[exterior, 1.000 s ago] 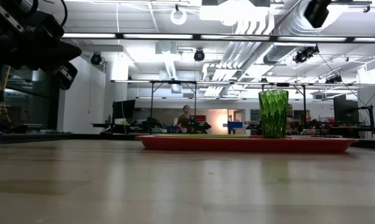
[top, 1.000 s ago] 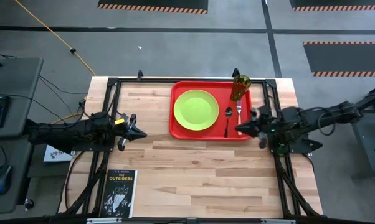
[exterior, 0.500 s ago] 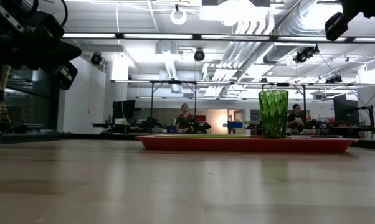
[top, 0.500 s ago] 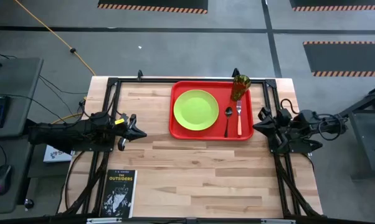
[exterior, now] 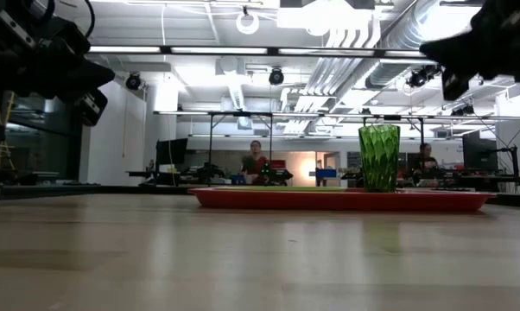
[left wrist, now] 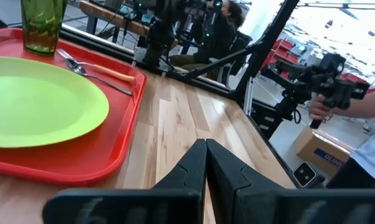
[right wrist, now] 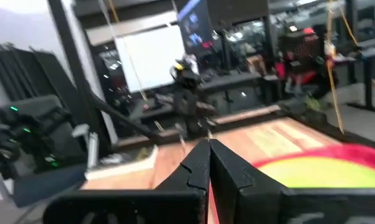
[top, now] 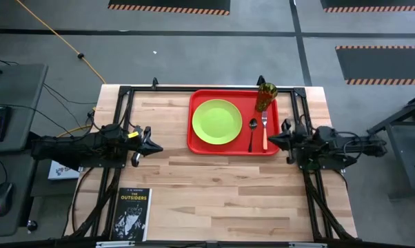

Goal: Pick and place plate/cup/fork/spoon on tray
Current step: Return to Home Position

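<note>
The red tray [top: 194, 141] lies at the table's far middle. On it lie the lime-green plate [top: 217, 122], the dark spoon [top: 251, 135] and the orange-handled fork [top: 265, 132], side by side right of the plate. The green cup [top: 266, 96] stands upright in the tray's far right corner, and shows in the low view [exterior: 379, 157]. My left gripper [top: 156, 147] is shut and empty, left of the tray, above the table. My right gripper [top: 271, 141] is shut and empty, over the tray's right rim, pointing inward. The left wrist view shows the plate [left wrist: 38, 106] and the fork [left wrist: 106, 71].
A black book [top: 132, 213] lies at the table's near left corner. Bare wood fills the table's near half. A person [left wrist: 368, 137] stands beyond the table's right side, and other people show in the room behind.
My right gripper has drawn back from the tray's right rim toward the table's right edge, then come a little way back toward the tray, while its arm has folded in and lowered. It stays shut. The things on the tray have kept still.
</note>
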You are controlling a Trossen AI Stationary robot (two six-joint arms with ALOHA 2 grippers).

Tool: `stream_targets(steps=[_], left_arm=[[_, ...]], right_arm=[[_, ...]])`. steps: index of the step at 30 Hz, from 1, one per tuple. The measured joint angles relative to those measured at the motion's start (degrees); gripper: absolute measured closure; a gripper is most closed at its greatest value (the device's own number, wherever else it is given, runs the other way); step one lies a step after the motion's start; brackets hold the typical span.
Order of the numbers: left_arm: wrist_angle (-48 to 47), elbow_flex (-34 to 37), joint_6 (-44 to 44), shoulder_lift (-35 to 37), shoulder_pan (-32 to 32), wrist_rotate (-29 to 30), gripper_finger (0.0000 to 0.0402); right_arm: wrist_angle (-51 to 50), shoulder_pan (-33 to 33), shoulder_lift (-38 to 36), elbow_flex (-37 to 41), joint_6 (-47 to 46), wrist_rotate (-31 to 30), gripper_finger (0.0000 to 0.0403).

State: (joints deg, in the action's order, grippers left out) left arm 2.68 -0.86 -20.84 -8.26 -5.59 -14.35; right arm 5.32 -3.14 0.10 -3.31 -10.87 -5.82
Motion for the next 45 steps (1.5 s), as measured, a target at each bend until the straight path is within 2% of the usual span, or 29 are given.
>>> stream_targets(steps=[3,6,11,20,27,32,37,45], left_arm=[[0.1,0.0,0.0,0.0,0.0,0.0,0.0401],[0.2,0.0,0.0,0.0,0.0,0.0,0.0401],[0.1,0.0,0.0,0.0,0.0,0.0,0.0401],[0.1,0.0,0.0,0.0,0.0,0.0,0.0401],[0.1,0.0,0.0,0.1,0.0,0.0,0.0401],[1.1,0.0,0.1,8.2,2.7,0.5,0.0401],[8.7,-0.1,0.1,8.1,5.0,0.8,0.0401],[7.3,0.1,0.0,8.0,5.7,0.3,0.0401]], right_arm=[[0.1,0.6,0.0,2.5,-0.5,0.0,0.0403],[-3.4,0.5,0.3,2.7,-0.4,0.2,0.0403],[-3.6,0.5,0.6,2.7,2.4,1.3,0.0403],[-3.7,0.5,0.8,2.8,-5.5,1.4,0.0403],[-3.7,0.5,0.8,2.8,-5.7,1.4,0.0403],[-3.7,0.5,0.8,2.8,-5.7,1.4,0.0403],[-3.7,0.5,1.0,2.8,-5.6,1.4,0.0402],[-3.7,0.5,1.3,2.8,-5.6,1.4,0.0402]])
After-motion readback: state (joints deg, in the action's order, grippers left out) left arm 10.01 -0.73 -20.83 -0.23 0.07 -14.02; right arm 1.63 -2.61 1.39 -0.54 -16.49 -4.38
